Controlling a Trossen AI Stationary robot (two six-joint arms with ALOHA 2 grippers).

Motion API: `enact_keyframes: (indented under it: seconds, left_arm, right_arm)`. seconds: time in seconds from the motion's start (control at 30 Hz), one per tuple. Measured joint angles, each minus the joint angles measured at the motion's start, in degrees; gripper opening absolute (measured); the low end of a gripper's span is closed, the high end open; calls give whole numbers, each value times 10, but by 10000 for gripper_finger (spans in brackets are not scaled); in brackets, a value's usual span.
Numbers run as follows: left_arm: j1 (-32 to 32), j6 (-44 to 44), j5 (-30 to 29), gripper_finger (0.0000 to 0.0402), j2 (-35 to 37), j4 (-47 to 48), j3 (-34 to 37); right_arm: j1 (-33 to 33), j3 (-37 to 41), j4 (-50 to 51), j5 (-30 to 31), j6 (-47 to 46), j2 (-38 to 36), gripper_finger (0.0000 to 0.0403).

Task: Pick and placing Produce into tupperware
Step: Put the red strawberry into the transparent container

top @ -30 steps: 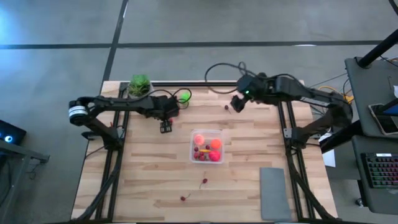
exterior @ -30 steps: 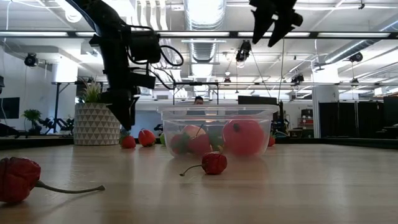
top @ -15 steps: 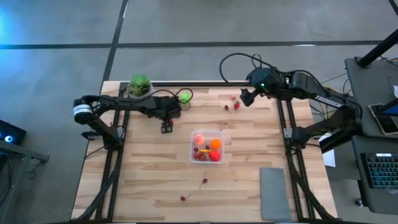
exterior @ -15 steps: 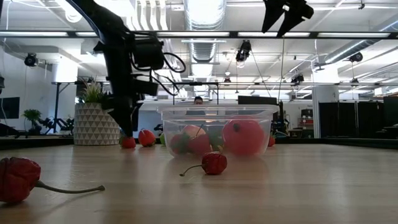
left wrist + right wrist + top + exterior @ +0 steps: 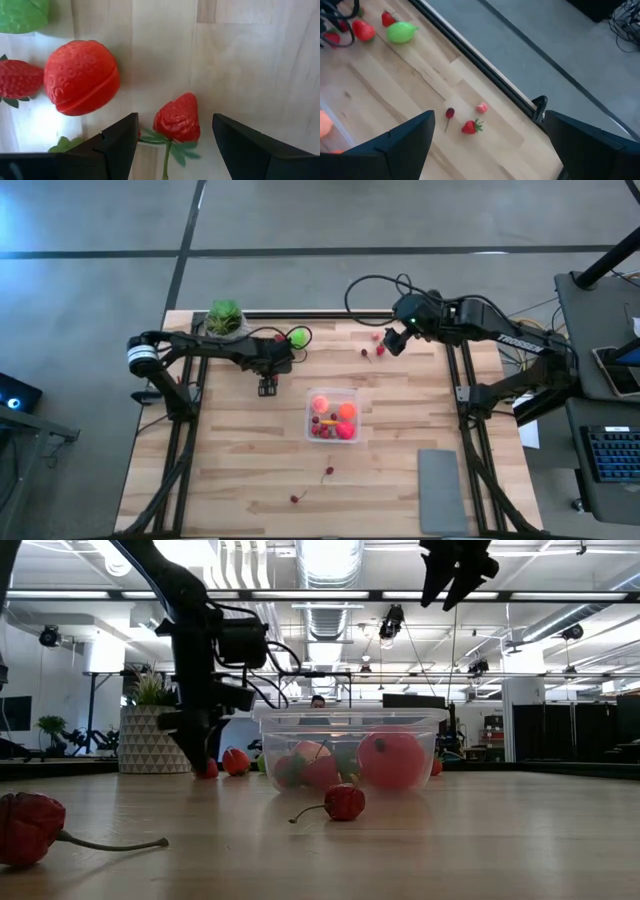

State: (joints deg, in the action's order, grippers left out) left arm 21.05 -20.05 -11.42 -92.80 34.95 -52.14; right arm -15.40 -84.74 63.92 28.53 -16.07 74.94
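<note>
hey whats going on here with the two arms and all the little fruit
Two robot arms are sorting toy fruit into a clear tupperware mid-table, which already holds several pieces. The left gripper is low over the table, open, with a small strawberry between its fingers, not yet gripped. The right gripper hangs open above the far edge, over a strawberry, a cherry and a pink piece. Two cherries lie near the front.

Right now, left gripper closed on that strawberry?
No. In the left wrist view the left gripper stands open, its fingers apart on either side of the small strawberry on the table.
</note>
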Motion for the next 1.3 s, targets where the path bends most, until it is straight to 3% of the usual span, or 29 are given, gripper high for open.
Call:
enact_keyframes:
  seconds: [0.13, 0.5, 0.7, 0.93, 1.03, 1.3]
  left_arm:
    - [0, -2, 3, 227, -7, 0, 0]
    - [0, -2, 7, 125, -21, 2, -2]
    - [0, 1, 1, 117, -19, 16, -11]
    - [-7, 2, 7, 122, -16, 70, -84]
    - [-13, 4, 59, 122, -7, 70, -129]
    - [-56, 50, 288, 123, 0, 37, -220]
  right_arm:
    - [0, 13, -7, 0, 3, 1, 368]
    - [0, 20, -31, 0, 3, 1, 368]
    - [0, 20, -31, 0, 3, 1, 368]
    - [-1, 20, -40, -1, 1, 1, 368]
    - [-3, 20, -56, -6, -5, 1, 368]
    - [-8, 20, -59, -54, -80, 1, 368]
